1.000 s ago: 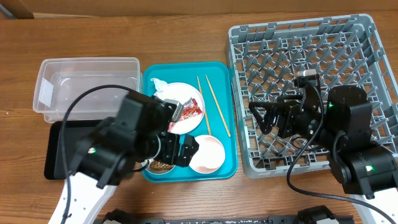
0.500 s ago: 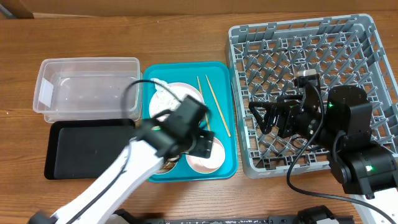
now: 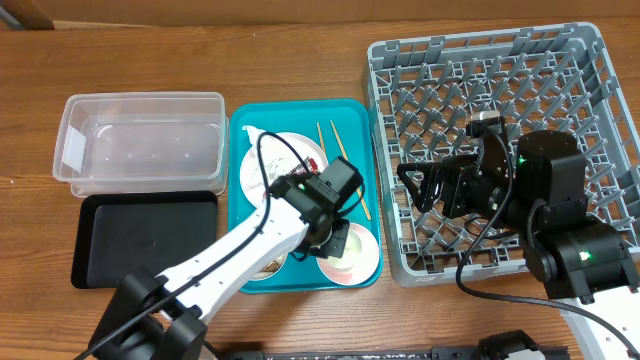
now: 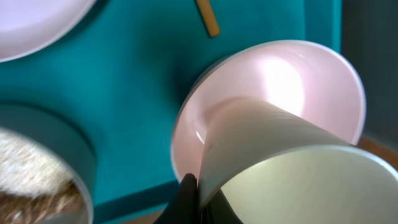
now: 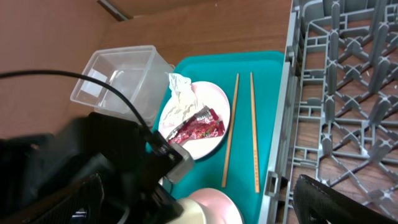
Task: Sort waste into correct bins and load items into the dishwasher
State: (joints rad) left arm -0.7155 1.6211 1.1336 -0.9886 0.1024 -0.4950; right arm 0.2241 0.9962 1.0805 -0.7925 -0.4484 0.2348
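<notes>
Left tool (image 3: 336, 240) at cup (image 4: 292, 180) over bowl (image 4: 273, 81), chopsticks (image 5: 239, 130) near.

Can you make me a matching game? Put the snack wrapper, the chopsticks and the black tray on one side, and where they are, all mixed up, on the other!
Things:
1. snack wrapper
2. chopsticks
3. black tray

Places:
A. on the teal tray, beside the white plate
B. on the table, next to the clear tub
C. on the white plate

Pairs: 1-C, 2-A, 3-B
</notes>
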